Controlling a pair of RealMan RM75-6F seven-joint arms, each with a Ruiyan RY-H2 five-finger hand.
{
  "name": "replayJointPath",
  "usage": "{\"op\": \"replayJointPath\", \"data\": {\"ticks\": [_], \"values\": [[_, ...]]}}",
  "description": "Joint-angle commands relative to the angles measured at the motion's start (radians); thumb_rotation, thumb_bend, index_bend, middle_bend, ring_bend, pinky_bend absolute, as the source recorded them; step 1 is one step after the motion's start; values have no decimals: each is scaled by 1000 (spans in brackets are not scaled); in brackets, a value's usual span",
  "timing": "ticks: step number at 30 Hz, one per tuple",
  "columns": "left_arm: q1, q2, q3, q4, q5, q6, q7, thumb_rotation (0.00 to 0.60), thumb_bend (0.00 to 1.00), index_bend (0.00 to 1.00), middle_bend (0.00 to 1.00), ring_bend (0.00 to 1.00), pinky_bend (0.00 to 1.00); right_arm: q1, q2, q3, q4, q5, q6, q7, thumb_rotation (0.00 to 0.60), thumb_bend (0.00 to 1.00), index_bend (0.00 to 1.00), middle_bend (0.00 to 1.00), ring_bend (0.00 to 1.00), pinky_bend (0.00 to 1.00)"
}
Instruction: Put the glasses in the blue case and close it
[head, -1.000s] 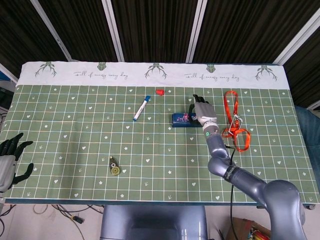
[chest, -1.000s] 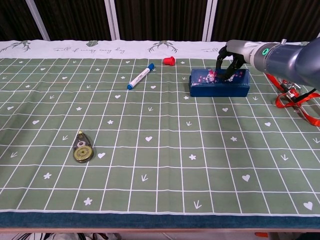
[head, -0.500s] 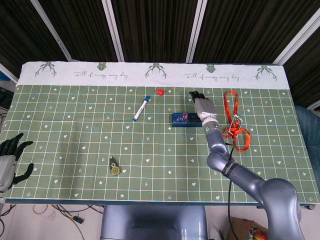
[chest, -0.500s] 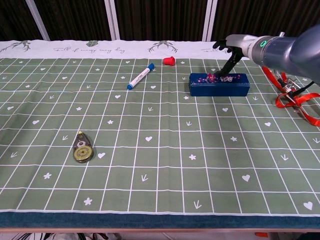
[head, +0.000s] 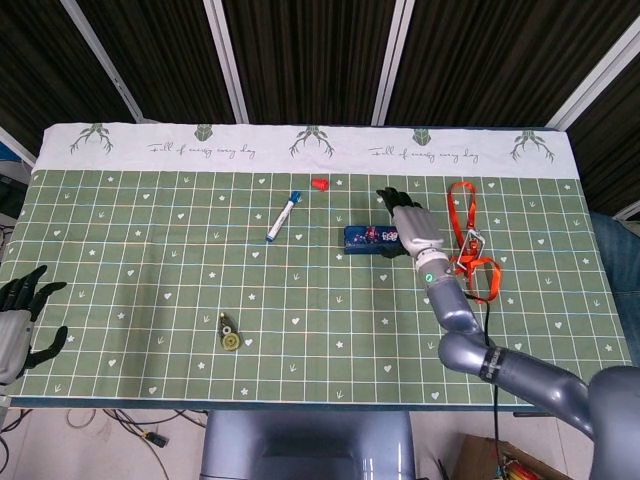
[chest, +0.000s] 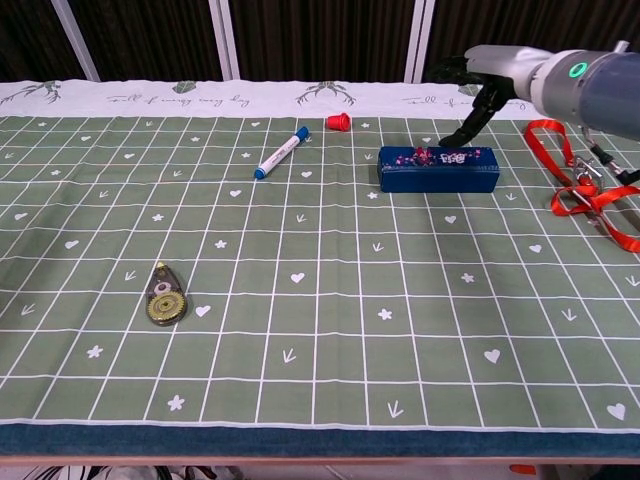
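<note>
The blue case (chest: 438, 169) lies on the green cloth right of centre, its flower-patterned lid on top; in the head view the blue case (head: 370, 240) is partly hidden behind my right hand. No glasses show anywhere. My right hand (chest: 478, 88) hovers above and behind the case's right end with its fingers spread, touching nothing. From the head camera, the right hand (head: 410, 226) overlaps the case's right end. My left hand (head: 18, 316) hovers open at the table's near left edge, far from the case.
A blue marker (chest: 281, 152) and a red cap (chest: 338, 122) lie left of the case. A correction-tape roller (chest: 165, 296) sits near the front left. An orange lanyard (chest: 585, 185) with a carabiner lies to the right of the case.
My right hand has come up off the case and drawn back to the right. The case lid now lies flat and fully in view. The left hand has not moved.
</note>
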Motion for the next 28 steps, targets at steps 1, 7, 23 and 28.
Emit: {"op": "replayJointPath", "data": {"ticks": [1, 7, 23, 28], "values": [[1, -2, 1, -2, 4, 3, 3, 600, 404, 174, 7, 0, 0, -166, 219, -91, -315, -126, 166, -10, 600, 262, 38, 0, 21, 175], [4, -12, 2, -4, 15, 19, 17, 600, 404, 154, 7, 0, 0, -359, 341, -226, -500, -342, 400, 12, 600, 225, 38, 0, 20, 175], [17, -40, -19, 9, 36, 84, 10, 600, 404, 148, 7, 0, 0, -715, 295, -444, -377, -695, 854, 37, 600, 225, 38, 0, 21, 175], [19, -37, -21, 13, 45, 93, -2, 600, 404, 148, 7, 0, 0, -746, 268, -446, -333, -702, 858, 50, 600, 224, 38, 0, 20, 175]]}}
